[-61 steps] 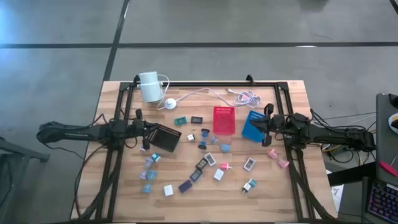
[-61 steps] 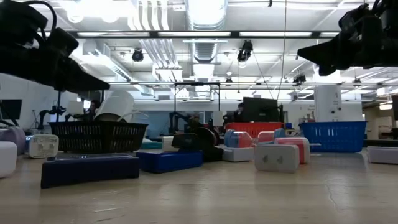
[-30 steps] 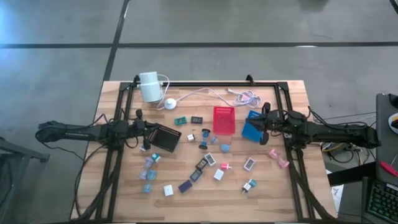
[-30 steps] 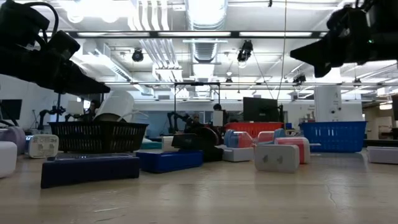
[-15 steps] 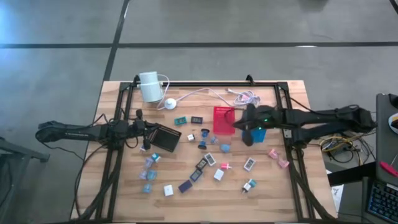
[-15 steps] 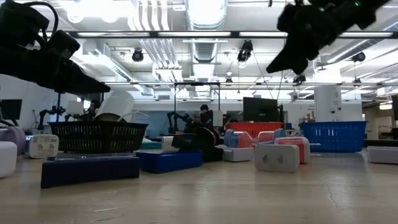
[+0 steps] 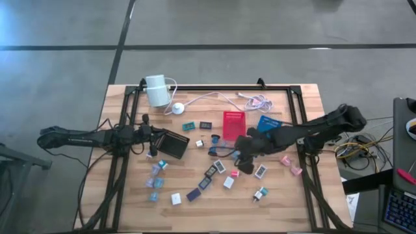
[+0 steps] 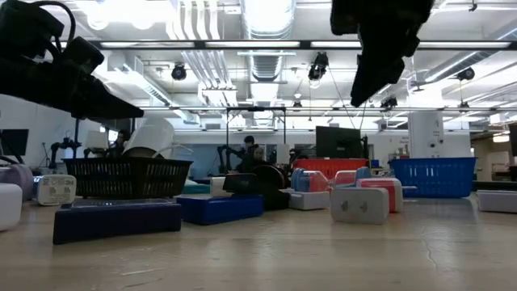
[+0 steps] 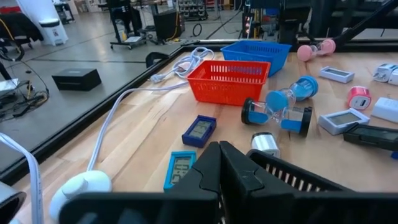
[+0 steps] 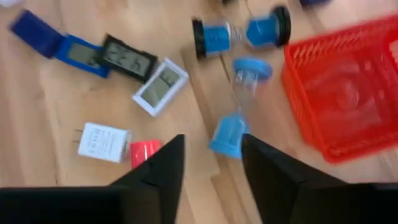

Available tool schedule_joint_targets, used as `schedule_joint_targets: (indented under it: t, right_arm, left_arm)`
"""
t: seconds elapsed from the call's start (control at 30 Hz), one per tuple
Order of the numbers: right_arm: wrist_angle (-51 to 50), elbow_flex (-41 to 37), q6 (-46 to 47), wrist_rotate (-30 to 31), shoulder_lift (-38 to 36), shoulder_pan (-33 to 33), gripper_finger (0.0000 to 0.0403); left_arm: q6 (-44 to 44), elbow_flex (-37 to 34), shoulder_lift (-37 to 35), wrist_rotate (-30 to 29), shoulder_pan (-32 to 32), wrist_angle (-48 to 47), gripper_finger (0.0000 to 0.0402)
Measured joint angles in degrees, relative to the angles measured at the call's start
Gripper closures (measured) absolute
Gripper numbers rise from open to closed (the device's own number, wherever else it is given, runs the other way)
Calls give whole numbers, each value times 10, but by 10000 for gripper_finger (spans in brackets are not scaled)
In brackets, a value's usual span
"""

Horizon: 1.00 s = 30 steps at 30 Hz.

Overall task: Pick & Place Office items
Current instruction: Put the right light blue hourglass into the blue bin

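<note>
Right tool (image 10: 210, 163) is hanging with jaws parted, empty, over the worktop's (image 7: 305, 201) middle, directly above the small blue-capped clear hourglass (image 10: 235, 106). Its long axis is running away from the fingers, toward the black-capped blue hourglass. Left tool (image 9: 221, 163), pinched closed, is waiting far off.

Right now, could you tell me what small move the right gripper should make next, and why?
Probably lower straight down: the right gripper hangs open above the table, and the blue hourglass lies on the wood just ahead of its fingers, beside the red basket. The left gripper waits shut.
</note>
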Motion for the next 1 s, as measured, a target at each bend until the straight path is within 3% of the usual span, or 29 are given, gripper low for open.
schedule_joint_targets:
  t: [0.2, 0.4, 0.7, 1.0]
  right_arm:
    - [-111, 100, 78, 23, 102, 4, 152]
    - [-172, 156, 94, 33, 182, 4, 108]
    - [-176, 136, 108, 40, 217, -1, 85]
    - [-137, 100, 128, 30, 214, -13, 90]
  left_arm:
    - [-16, -2, 0, 2, 0, 0, 396]
    - [-27, -2, 0, 4, 0, -5, 396]
    - [-30, -2, 0, 4, 0, -13, 396]
    - [-38, -2, 0, 4, 0, -13, 396]
